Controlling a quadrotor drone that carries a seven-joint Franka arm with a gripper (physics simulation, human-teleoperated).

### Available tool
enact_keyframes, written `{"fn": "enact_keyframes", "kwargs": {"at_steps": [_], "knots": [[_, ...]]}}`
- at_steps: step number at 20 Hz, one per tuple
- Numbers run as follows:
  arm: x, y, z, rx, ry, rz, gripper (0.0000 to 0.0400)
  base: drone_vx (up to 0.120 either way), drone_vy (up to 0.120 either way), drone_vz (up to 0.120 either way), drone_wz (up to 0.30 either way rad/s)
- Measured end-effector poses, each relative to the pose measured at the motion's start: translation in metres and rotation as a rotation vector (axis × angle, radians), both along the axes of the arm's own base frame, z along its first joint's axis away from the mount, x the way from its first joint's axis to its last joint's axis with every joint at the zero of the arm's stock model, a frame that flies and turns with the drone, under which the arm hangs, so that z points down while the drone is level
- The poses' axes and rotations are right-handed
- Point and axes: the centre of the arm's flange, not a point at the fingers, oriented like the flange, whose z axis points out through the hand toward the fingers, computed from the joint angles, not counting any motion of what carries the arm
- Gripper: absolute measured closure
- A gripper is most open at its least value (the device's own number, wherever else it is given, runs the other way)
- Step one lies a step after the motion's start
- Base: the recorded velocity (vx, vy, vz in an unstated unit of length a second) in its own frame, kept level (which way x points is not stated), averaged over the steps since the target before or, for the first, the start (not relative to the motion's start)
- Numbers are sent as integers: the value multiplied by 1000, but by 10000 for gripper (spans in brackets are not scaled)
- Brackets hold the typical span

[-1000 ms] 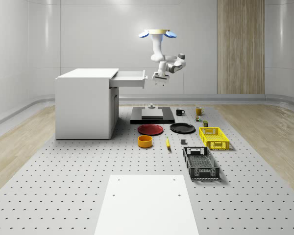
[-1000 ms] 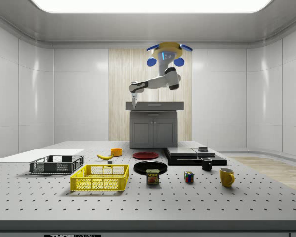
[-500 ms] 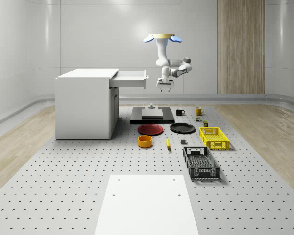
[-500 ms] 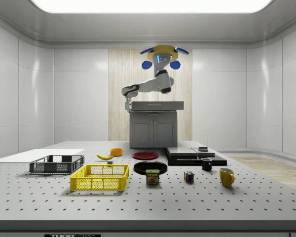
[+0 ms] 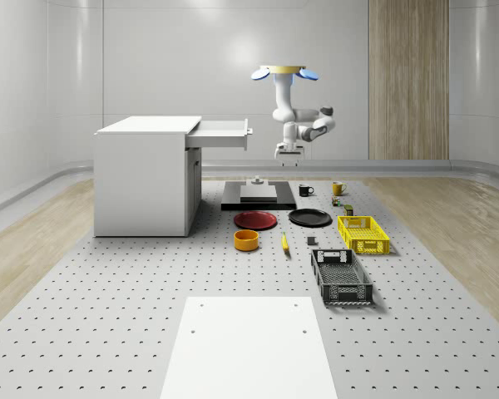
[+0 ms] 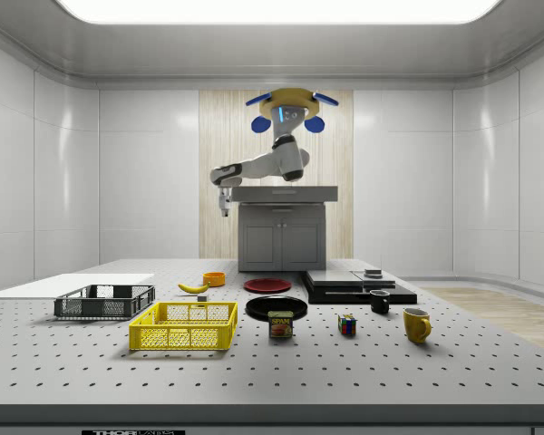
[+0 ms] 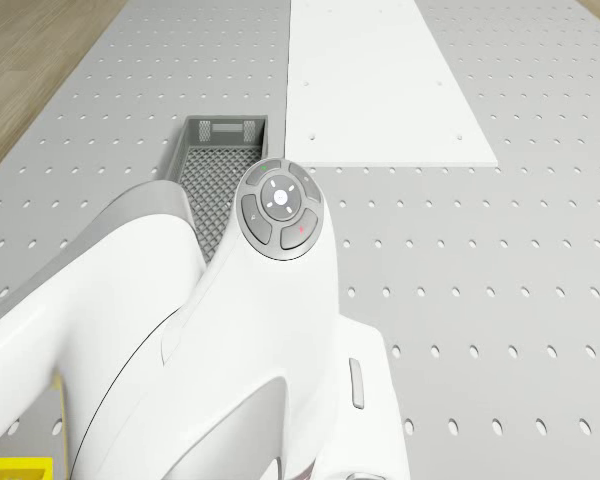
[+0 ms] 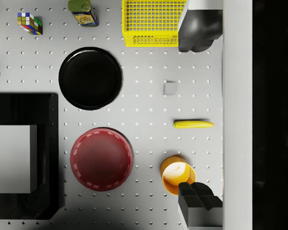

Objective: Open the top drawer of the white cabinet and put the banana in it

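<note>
The white cabinet (image 5: 141,174) stands at the whole-scene view's left with its top drawer (image 5: 220,133) pulled out. The yellow banana (image 5: 284,242) lies on the perforated table beside the orange bowl (image 5: 246,239); it is also the banana (image 6: 193,287) in the side view and the banana (image 8: 193,124) in the wrist view. The drone (image 5: 285,73) hovers to the right of the drawer, high above the plates. My gripper (image 5: 288,154) hangs off the bent arm, pointing down, well above the table. In the wrist view the gripper (image 8: 194,116) is open and empty, one of its fingers (image 8: 198,26) by the yellow crate.
On the table sit a red plate (image 8: 102,159), a black plate (image 8: 90,78), a black platform (image 8: 19,115), a yellow crate (image 5: 363,233), a dark crate (image 5: 341,277), a can (image 8: 83,12), a Rubik's cube (image 8: 30,23) and a yellow mug (image 6: 416,323). A white sheet (image 5: 249,345) lies at the front.
The drone and arm have shifted to the whole-scene view's right, away from the open drawer's front. The gripper has sunk a little. The banana has not moved.
</note>
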Motion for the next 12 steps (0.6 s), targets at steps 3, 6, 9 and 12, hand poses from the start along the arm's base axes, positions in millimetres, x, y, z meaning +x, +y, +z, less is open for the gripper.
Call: {"fn": "enact_keyframes", "kwargs": {"at_steps": [3,6,9,12], "knots": [[0,0,0,1,0,0,0,120,120,-107,0],[0,0,0,2,0,0,0,120,0,0,0],[0,0,0,3,0,0,0,120,0,0,0],[0,0,0,3,0,0,0,27,0,-120,0]]}}
